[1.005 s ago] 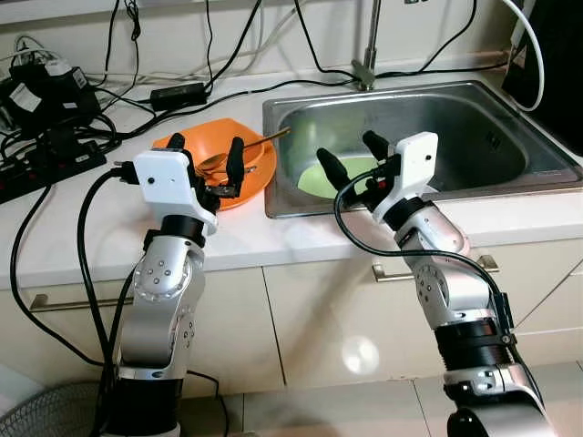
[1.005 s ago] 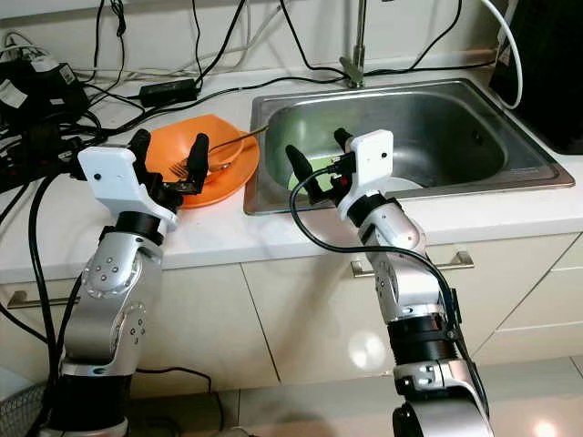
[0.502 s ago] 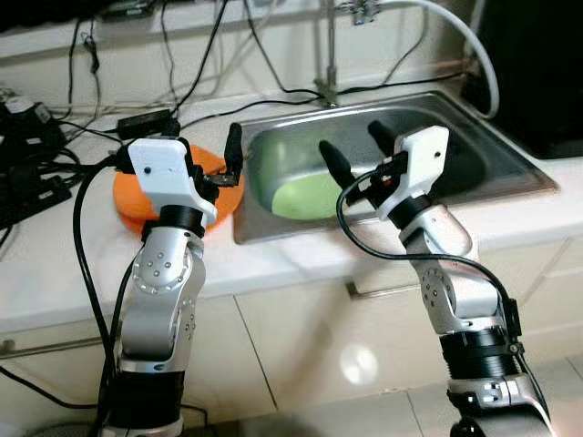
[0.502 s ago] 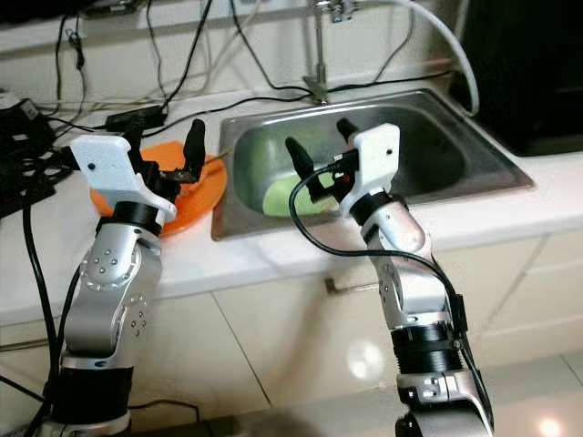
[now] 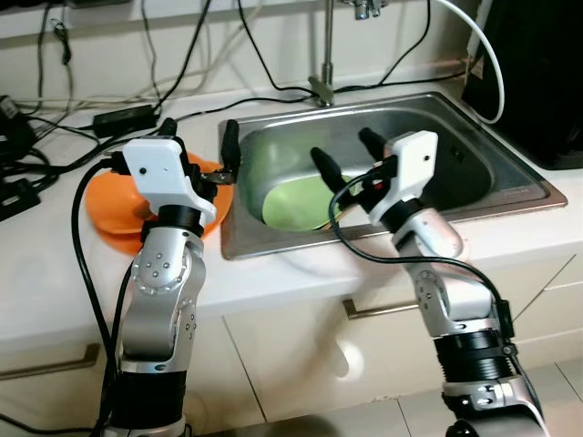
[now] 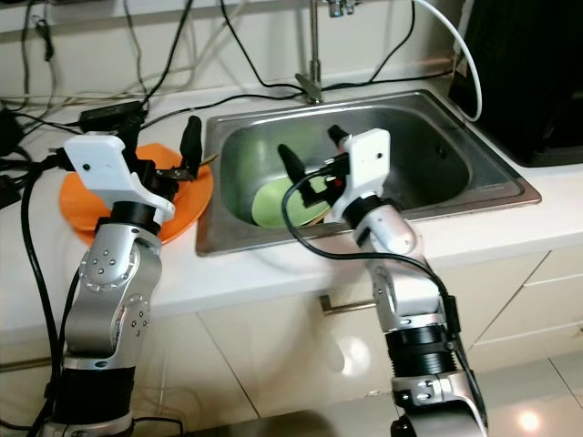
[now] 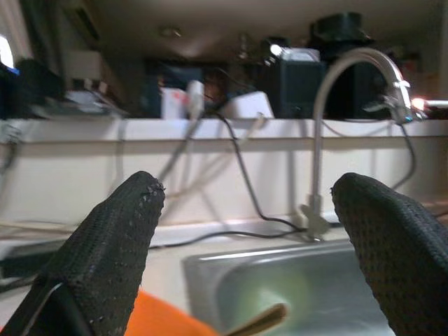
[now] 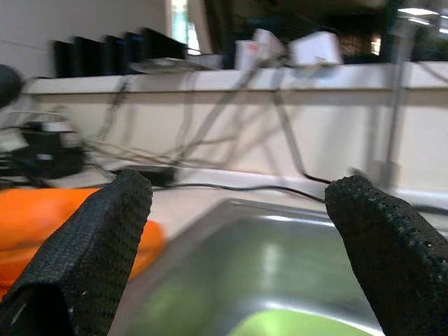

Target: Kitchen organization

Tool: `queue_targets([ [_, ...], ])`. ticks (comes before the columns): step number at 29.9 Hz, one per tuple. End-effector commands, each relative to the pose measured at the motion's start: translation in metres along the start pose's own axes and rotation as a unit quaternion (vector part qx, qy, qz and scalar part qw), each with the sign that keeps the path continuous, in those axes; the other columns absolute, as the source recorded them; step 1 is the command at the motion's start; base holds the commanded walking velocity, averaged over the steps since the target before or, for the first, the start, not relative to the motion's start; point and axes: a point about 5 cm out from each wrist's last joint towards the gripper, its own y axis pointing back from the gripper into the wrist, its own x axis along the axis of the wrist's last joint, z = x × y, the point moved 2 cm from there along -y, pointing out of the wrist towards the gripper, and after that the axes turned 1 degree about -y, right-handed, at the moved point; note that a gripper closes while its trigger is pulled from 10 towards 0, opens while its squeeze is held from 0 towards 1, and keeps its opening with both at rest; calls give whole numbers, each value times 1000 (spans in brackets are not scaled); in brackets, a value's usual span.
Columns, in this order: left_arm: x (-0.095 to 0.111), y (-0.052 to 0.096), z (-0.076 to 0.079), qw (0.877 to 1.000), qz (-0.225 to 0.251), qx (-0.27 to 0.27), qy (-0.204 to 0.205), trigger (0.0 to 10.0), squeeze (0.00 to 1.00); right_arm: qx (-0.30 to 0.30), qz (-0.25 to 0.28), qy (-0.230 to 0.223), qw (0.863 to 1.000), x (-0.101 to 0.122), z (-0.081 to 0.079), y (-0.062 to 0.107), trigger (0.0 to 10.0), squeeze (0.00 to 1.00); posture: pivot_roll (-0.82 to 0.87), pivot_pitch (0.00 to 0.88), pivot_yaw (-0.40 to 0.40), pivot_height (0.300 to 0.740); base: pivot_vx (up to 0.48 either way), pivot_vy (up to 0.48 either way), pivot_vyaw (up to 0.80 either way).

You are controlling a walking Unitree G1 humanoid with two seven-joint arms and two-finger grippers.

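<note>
Left eye view shows the right gripper (image 5: 349, 159) raised over the steel sink (image 5: 474, 150), its fingers spread wide and empty; the green plate (image 5: 296, 202) lies in the basin just below and beside them. The left gripper (image 5: 196, 146) hangs above the orange plate (image 5: 109, 214) on the bench (image 5: 55, 273), its fingers also wide apart, holding nothing.
</note>
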Motion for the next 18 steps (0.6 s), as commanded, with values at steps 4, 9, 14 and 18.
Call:
queue_targets([
  [4, 2, 0, -7, 1000, 1, 17, -5, 10000, 0, 8, 12, 6, 1000, 8, -3, -2, 10000, 0, -22, 0, 94, 740, 0, -462, 0],
  [9, 2, -1, -7, 1000, 0, 18, -3, 10000, 0, 9, 12, 6, 1000, 9, -3, -3, 10000, 0, -24, 0, 94, 740, 0, -461, 0],
  [14, 1, -1, -7, 1000, 0, 21, 7, 10000, 0, 12, 12, 10, 1000, 9, -4, -3, 10000, 0, -27, 0, 92, 740, 0, -340, 0],
  [18, 0, -1, -8, 1000, -1, 23, 11, 10000, 0, 13, 11, 11, 1000, 8, -4, -2, 10000, 0, -26, 0, 91, 740, 0, 0, 0],
])
